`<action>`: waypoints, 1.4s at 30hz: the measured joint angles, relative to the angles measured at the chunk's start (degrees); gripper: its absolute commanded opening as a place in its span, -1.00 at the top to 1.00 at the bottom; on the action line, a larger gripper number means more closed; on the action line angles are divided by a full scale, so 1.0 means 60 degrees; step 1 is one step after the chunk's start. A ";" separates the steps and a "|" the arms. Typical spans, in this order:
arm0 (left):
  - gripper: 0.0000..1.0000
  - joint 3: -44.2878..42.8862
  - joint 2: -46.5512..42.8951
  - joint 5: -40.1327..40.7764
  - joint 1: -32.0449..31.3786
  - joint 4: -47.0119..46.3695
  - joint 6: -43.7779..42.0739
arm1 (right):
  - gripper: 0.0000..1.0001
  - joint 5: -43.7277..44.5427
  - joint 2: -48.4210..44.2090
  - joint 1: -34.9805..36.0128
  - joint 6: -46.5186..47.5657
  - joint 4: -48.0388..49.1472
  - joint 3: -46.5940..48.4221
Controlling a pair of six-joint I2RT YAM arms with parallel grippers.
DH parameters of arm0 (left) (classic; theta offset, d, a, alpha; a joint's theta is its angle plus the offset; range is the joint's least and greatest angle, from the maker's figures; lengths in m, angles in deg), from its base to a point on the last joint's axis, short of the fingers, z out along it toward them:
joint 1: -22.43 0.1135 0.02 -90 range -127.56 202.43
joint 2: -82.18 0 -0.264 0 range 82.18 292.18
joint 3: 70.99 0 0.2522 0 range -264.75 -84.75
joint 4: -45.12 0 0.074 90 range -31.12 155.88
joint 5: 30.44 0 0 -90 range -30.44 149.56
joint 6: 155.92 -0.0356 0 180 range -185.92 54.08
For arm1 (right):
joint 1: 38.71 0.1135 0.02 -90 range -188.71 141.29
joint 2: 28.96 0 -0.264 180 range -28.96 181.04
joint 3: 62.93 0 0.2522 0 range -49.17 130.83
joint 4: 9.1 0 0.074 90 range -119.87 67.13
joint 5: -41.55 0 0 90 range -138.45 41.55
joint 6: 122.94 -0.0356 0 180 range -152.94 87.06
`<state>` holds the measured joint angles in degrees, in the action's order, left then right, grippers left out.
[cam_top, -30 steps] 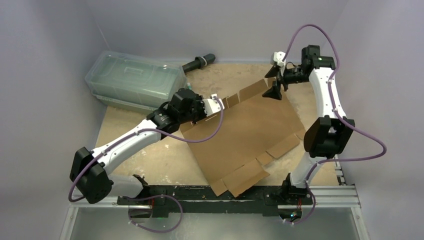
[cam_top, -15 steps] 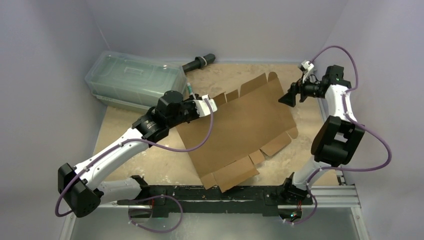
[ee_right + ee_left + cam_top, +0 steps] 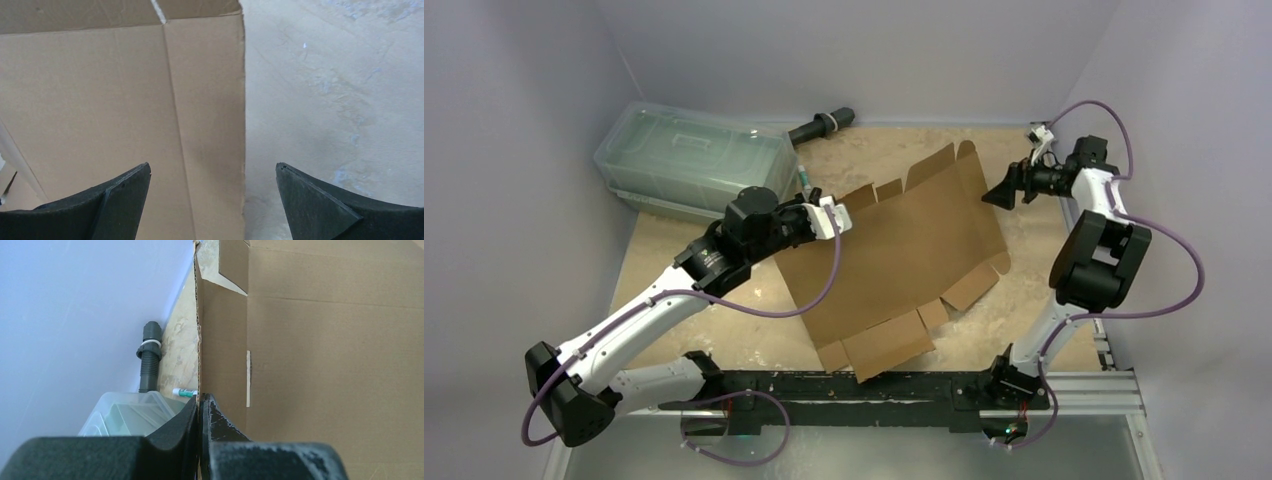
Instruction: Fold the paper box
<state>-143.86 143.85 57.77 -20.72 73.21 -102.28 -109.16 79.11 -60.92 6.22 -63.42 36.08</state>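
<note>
- the paper box [image 3: 904, 250] is an unfolded brown sheet lying askew on the middle of the table [image 3: 874, 150], with its far-left flap already raised; folding has begun
- the left gripper [image 3: 832, 215] is pinched tight on the corrugated edge of the sheet's far-left flap; its wrist view shows both pads closed on that edge
- the right gripper [image 3: 1002, 192] has its jaws spread wide and holds nothing; it sits just beside the sheet's far-right edge, and its wrist view shows that edge running between the fingers
- to do this step well, i judge the left pinch should stay firm as an anchor while the right claw takes a scored flap and turns it up along its crease; thin card on a smooth top will likely slide rather than bend if pushed flat
- a second ago the right gripper was at the sheet's far corner; it has since drawn back to the right; the left arm has pulled in, so the sheet has slid and turned toward the left
</note>
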 measured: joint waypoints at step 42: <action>1.00 0.0477 -0.0095 0.0827 -0.0382 -0.0525 -0.0535 | 0.87 -0.2124 0.2386 0.0616 0.6346 -0.6062 0.2386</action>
<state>-141.00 143.28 62.74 -23.02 70.06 -105.49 -121.90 93.43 -57.23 44.29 -99.79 50.40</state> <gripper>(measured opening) 0.009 0.212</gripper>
